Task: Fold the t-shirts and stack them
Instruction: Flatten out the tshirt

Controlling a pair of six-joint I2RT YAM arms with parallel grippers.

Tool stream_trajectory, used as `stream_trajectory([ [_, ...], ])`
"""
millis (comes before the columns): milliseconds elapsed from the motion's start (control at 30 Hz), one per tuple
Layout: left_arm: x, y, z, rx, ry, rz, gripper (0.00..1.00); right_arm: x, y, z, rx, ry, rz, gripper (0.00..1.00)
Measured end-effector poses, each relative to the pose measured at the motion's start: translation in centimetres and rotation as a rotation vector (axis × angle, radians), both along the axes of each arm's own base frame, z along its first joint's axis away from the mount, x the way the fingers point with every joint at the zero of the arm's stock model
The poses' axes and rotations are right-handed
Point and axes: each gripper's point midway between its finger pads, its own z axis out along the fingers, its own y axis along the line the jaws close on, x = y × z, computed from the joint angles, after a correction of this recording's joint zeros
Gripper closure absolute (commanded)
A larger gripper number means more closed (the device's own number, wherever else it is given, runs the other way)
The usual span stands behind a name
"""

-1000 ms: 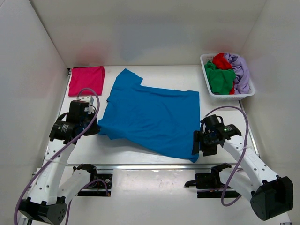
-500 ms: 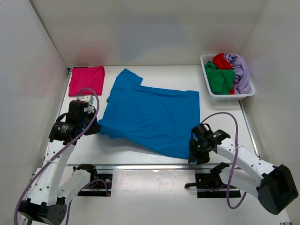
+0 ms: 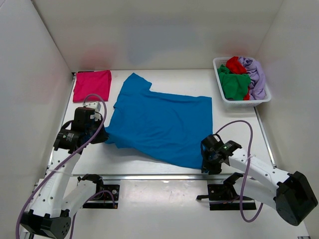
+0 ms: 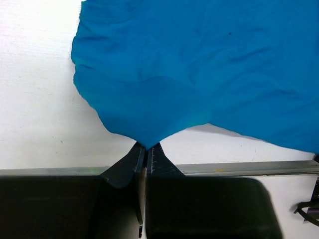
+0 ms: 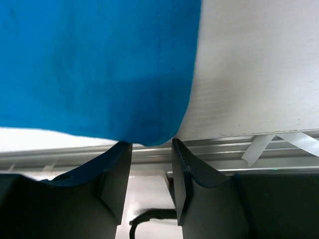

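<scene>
A folded magenta-pink fabric t-shirt (image 3: 92, 84) is lying at the far left of the white table (image 3: 239, 129). The left gripper (image 4: 146, 149) is pinching, jaws shut, the near left edge of the bright blue fabric t-shirt (image 3: 162, 122), which is lying spread mid-table. The right gripper (image 5: 152, 148) is standing with jaws apart, the blue shirt's near right corner at their tips. A green shirt (image 3: 234, 84), a red shirt (image 3: 235, 64) and a lavender shirt (image 3: 255, 74) are sitting in the white plastic lattice basket (image 3: 245, 103) at far right.

Left tool (image 4: 146, 148) is pinched shut, right tool (image 5: 150, 147) low with jaws standing apart.
</scene>
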Motion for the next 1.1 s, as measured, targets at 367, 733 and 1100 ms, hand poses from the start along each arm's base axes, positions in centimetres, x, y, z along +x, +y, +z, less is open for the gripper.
stream_trajectory([
  [367,0.3,0.0,-0.1,0.003,-0.011,-0.009,1.00,0.1,-0.3,-0.3,-0.027,-0.002,-0.033,1.00],
  [733,0.6,1.2,2.0,0.064,-0.064,0.025,1.00,1.1,-1.7,4.4,-0.119,0.015,0.027,1.00],
  [1100,3.0,-0.3,4.4,0.058,-0.163,-0.074,1.00,2.8,-4.5,5.9,-0.100,0.052,0.078,1.00],
])
